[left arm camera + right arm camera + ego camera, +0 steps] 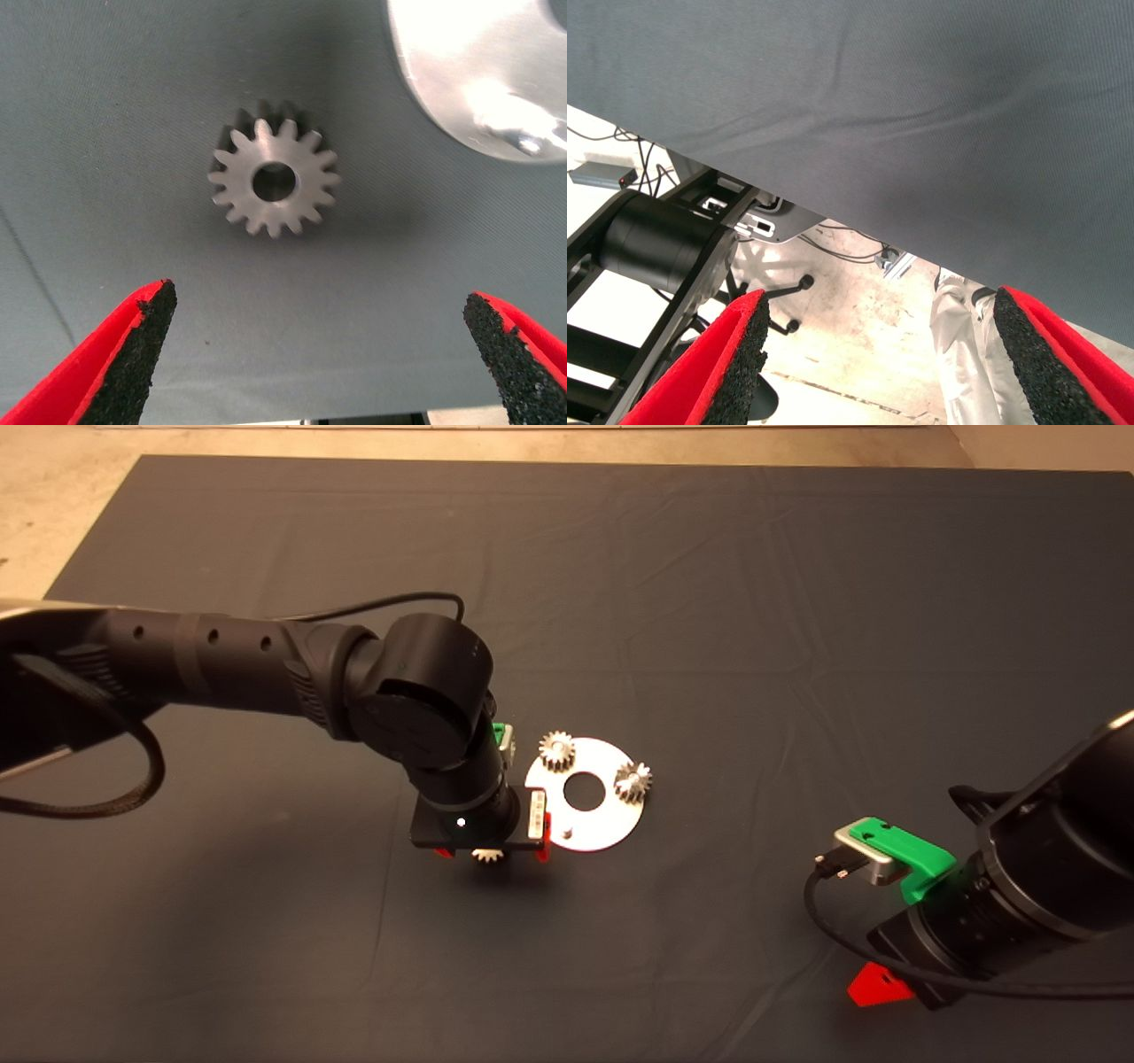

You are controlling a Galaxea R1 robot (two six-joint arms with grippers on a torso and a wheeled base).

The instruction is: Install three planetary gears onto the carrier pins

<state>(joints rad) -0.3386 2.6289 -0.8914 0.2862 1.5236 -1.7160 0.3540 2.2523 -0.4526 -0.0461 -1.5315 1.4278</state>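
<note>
- A gear (275, 181) is lying flat on the mat (106, 133), with its hole facing up.
- The left gripper (319, 354) is hanging over it, fingers (133, 354) spread wide, not touching it.
- A shiny disc (461, 80) is sitting near the gear, apart from it.

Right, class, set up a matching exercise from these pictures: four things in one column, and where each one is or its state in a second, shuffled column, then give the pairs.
Things
1. loose gear
2. two mounted gears
3. left gripper
4. right gripper

Place or state
A. parked at the mat's lower right edge, open
B. sitting on the round plate
C. lying flat on the mat, beside the plate
D. open, above the loose gear, fingers either side

Pairs: 1-C, 2-B, 3-D, 4-A
</note>
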